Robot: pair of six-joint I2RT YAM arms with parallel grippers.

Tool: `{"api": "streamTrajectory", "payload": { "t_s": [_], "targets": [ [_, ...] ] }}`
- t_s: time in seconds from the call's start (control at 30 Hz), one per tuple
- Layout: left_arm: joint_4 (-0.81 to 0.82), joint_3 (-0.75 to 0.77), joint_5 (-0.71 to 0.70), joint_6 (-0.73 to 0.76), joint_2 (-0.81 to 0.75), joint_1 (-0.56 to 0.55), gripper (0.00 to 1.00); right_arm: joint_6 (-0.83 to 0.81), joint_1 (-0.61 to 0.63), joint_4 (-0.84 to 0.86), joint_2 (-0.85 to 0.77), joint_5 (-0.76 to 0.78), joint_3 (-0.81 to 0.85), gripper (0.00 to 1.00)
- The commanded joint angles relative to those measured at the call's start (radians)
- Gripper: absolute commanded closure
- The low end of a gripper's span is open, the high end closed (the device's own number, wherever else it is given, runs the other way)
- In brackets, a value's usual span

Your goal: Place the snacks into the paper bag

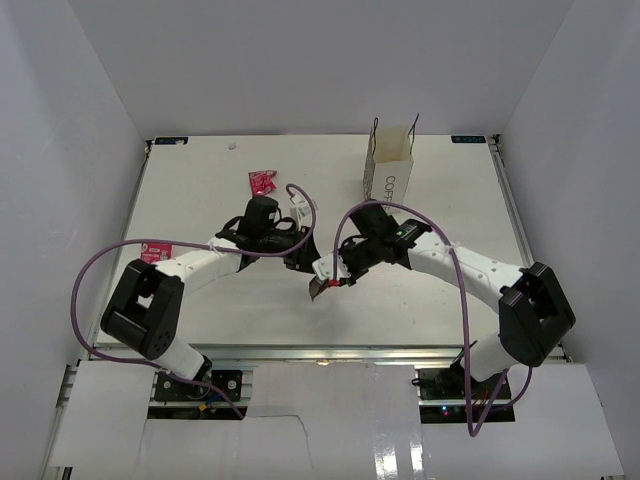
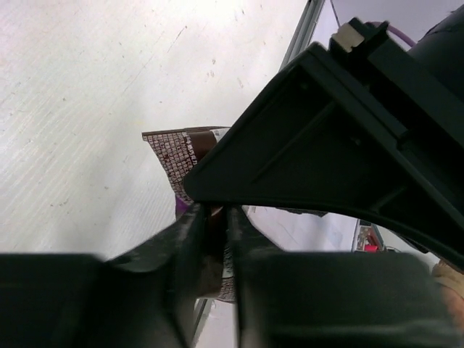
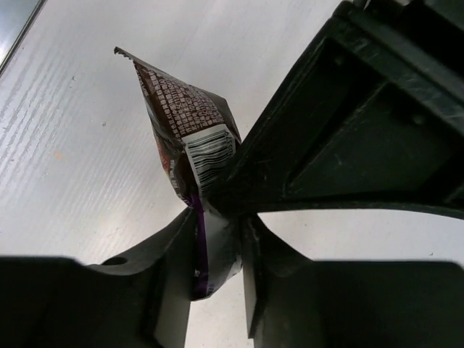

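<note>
The purple-and-dark snack hangs just above the table's middle, between both grippers. My left gripper is shut on one end of it; the left wrist view shows its jaws pinching the wrapper. My right gripper is shut on the other end; the right wrist view shows the wrapper, barcode side up, clamped between its fingers. The white paper bag stands upright and open at the far right of centre. Two pink-red snacks lie on the table, one at the back and one at the left. The yellow snacks are out of view.
White walls enclose the table on three sides. The metal table rim runs along the right. Purple cables loop over both arms. The two grippers' bodies are nearly touching over the table's middle.
</note>
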Motion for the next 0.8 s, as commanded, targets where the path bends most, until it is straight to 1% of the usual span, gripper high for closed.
{"api": "streamTrajectory", "payload": {
  "t_s": [0.0,0.03,0.1,0.17,0.2,0.27,0.3,0.33,0.37,0.4,0.43,0.47,0.5,0.53,0.57,0.6,0.63,0.67,0.7,0.73,0.77],
  "targets": [
    [0.051,0.009,0.019,-0.024,-0.065,0.001,0.63,0.037,0.005,0.023,-0.016,0.017,0.023,0.7],
    [0.057,0.012,0.006,-0.027,-0.071,0.001,0.57,0.039,0.005,0.023,-0.021,0.022,0.02,0.73],
    [0.055,0.023,-0.014,-0.034,-0.09,0.004,0.43,0.045,0.005,0.023,-0.034,0.03,0.009,0.75],
    [0.039,0.058,-0.036,-0.035,-0.108,0.021,0.39,0.057,0.004,0.023,-0.047,0.044,0.001,0.86],
    [0.025,0.076,-0.047,-0.029,-0.129,0.028,0.33,0.062,-0.003,0.023,-0.065,0.045,-0.008,0.87],
    [-0.044,0.139,-0.092,0.006,-0.156,0.048,0.29,0.091,-0.018,0.023,-0.083,0.033,-0.008,0.89],
    [-0.072,0.162,-0.117,0.023,-0.189,0.062,0.28,0.109,-0.053,0.023,-0.1,0.018,0.007,0.89],
    [-0.125,0.184,-0.145,0.041,-0.208,0.067,0.28,0.161,-0.079,0.023,-0.106,-0.025,0.023,0.89],
    [-0.154,0.22,-0.207,0.078,-0.228,0.073,0.27,0.195,-0.142,0.023,-0.113,-0.051,0.044,0.9],
    [-0.177,0.233,-0.253,0.094,-0.251,0.081,0.27,0.233,-0.179,0.026,-0.11,-0.079,0.072,0.89],
    [-0.217,0.241,-0.307,0.106,-0.304,0.081,0.24,0.278,-0.222,0.027,-0.104,-0.146,0.148,0.9],
    [-0.231,0.235,-0.403,0.123,-0.335,0.082,0.23,0.389,-0.265,0.035,-0.096,-0.179,0.194,0.9],
    [-0.241,0.224,-0.448,0.127,-0.366,0.084,0.22,0.457,-0.352,0.07,-0.071,-0.208,0.289,0.91],
    [-0.244,0.206,-0.485,0.127,-0.434,0.084,0.19,0.537,-0.39,0.101,-0.056,-0.238,0.334,0.92],
    [-0.241,0.184,-0.519,0.121,-0.47,0.084,0.17,0.723,-0.423,0.141,-0.044,-0.239,0.372,0.92],
    [-0.231,0.128,-0.562,0.1,-0.505,0.084,0.16,0.823,-0.47,0.185,-0.013,-0.217,0.406,0.92],
    [-0.218,0.098,-0.579,0.083,-0.54,0.085,0.15,0.911,-0.486,0.255,0.004,-0.149,0.467,0.92],
    [-0.213,0.069,-0.588,0.071,-0.605,0.085,0.15,0.985,-0.493,0.273,0.019,-0.106,0.498,0.92],
    [-0.211,0.016,-0.606,0.046,-0.633,0.085,0.15,1.109,-0.498,0.282,0.054,-0.054,0.526,0.92],
    [-0.214,-0.009,-0.616,0.032,-0.66,0.085,0.15,1.169,-0.498,0.303,0.071,0.033,0.547,0.92],
    [-0.216,-0.031,-0.625,0.022,-0.708,0.085,0.15,1.227,-0.498,0.314,0.087,0.075,0.576,0.92]
  ]
}}
